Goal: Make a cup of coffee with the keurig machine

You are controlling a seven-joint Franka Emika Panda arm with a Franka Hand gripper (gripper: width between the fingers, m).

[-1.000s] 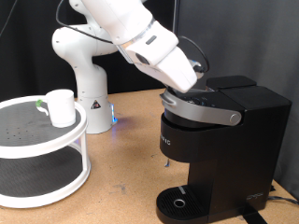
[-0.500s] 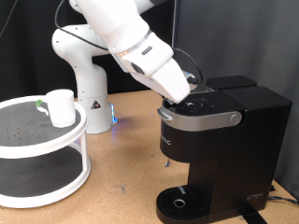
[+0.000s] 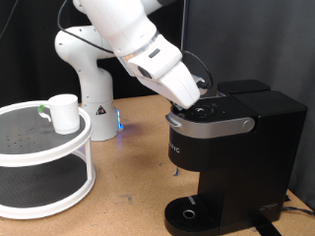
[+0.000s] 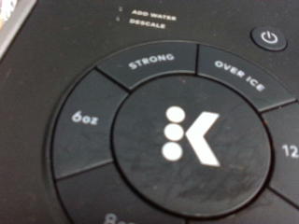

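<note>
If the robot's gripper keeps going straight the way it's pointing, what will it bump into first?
Most likely the keurig machine. The gripper points down at its lid, and the wrist view is filled by the round button panel, with the big K button in the middle. It looks very close, though the exact gap is unclear.

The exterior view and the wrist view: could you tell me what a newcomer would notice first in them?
The white robot arm slants down from the exterior view's top, its gripper on the lid of the boxy matte-black keurig machine at the right. The wrist view is filled by the machine's round button panel, marked STRONG, OVER ICE and 6oz. At the left, a small plain white cup stands on a round white two-tier shelf.
</note>
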